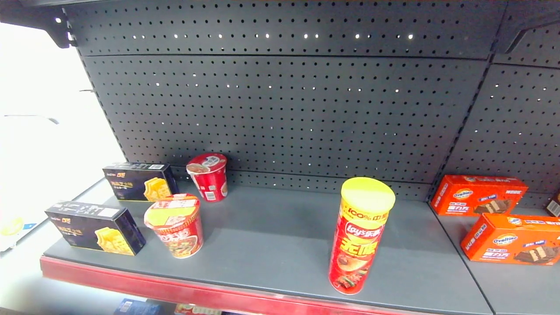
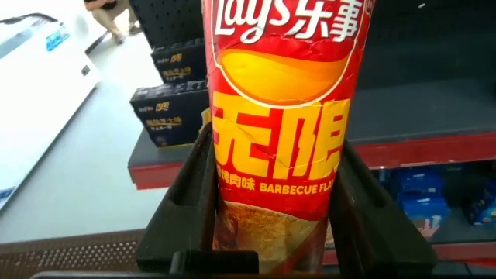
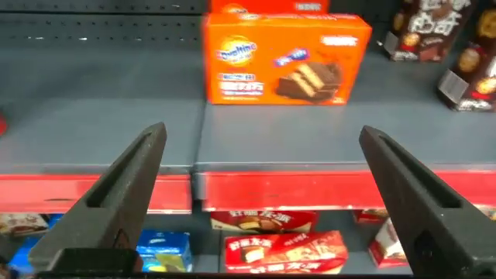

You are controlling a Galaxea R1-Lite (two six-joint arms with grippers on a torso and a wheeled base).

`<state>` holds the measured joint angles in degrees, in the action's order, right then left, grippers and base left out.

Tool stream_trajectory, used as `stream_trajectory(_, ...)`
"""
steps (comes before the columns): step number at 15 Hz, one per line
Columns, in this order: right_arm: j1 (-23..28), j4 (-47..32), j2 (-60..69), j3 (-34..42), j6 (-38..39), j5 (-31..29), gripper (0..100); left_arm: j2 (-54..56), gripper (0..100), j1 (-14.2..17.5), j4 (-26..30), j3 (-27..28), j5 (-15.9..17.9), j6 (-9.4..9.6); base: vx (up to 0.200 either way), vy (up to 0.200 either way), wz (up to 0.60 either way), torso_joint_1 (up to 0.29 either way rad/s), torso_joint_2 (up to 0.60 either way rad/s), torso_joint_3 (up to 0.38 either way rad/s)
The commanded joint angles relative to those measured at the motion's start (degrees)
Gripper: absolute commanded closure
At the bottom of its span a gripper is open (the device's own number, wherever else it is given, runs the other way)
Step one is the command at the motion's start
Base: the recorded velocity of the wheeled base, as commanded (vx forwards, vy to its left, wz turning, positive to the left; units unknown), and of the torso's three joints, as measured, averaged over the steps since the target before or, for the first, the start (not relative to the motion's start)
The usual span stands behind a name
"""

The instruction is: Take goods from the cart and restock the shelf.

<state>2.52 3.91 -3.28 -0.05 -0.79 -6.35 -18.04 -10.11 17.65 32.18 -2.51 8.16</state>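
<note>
Red chip can (image 2: pixel 283 116) with yellow lettering; orange boxes (image 1: pixel 479 194)

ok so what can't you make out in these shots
Left wrist view: chip can, lid and base cut off by the picture's edges; the jaws cover its lower sides.
Head view: lower-shelf goods, cut by the bottom edge and partly hidden under the red shelf lip.
Head view: dark pack at the far right, cut by the edge.
Right wrist view: dark packets beside the orange box, blurred.
</note>
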Motion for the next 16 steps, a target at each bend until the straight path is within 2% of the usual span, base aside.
stream_trajectory(1,-0.1,0.0,-0.3,0.0,0.1,0.1,0,3.2,100,-2.4,-0.1,-1.4,0.3,-0.07,0.000,0.000,0.00,0.000,0.00,0.000)
stream_trajectory(2,-0.1,0.0,-0.3,0.0,0.2,0.3,0,3.4,100,-2.4,-0.1,-1.4,0.2,-0.16,0.000,0.000,0.00,0.000,0.00,0.000)
stream_trajectory(5,-0.1,0.0,-0.3,0.0,0.8,2.0,0,3.4,100,-2.6,-0.3,-1.1,0.5,-0.25,0.000,0.000,-0.60,-0.064,0.15,0.090)
stream_trajectory(8,-0.1,0.0,-0.3,0.0,1.2,2.2,0,3.4,100,-2.3,-0.5,-0.9,0.2,-0.16,0.000,0.000,0.00,-0.008,0.05,0.018)
stream_trajectory(11,-0.1,0.0,-0.3,0.0,2.6,2.3,0,3.0,100,-2.3,-0.5,0.7,-2.2,0.02,0.000,0.000,0.00,0.000,0.00,0.000)
stream_trajectory(13,-0.1,0.0,-0.3,0.0,2.6,2.2,0,2.7,100,-2.2,-0.6,1.5,-2.3,0.28,0.000,0.000,0.00,0.000,0.00,0.000)
stream_trajectory(15,-0.1,0.0,-0.3,0.0,2.5,2.2,0,-1.8,100,-2.1,-5.8,3.1,-2.3,0.99,0.000,0.000,0.00,0.000,0.00,0.000)
stream_trajectory(16,-0.1,0.0,-0.3,0.0,2.4,2.2,0,-7.4,100,-2.5,-9.7,6.6,-1.8,0.99,0.000,0.000,0.00,0.000,0.00,0.000)
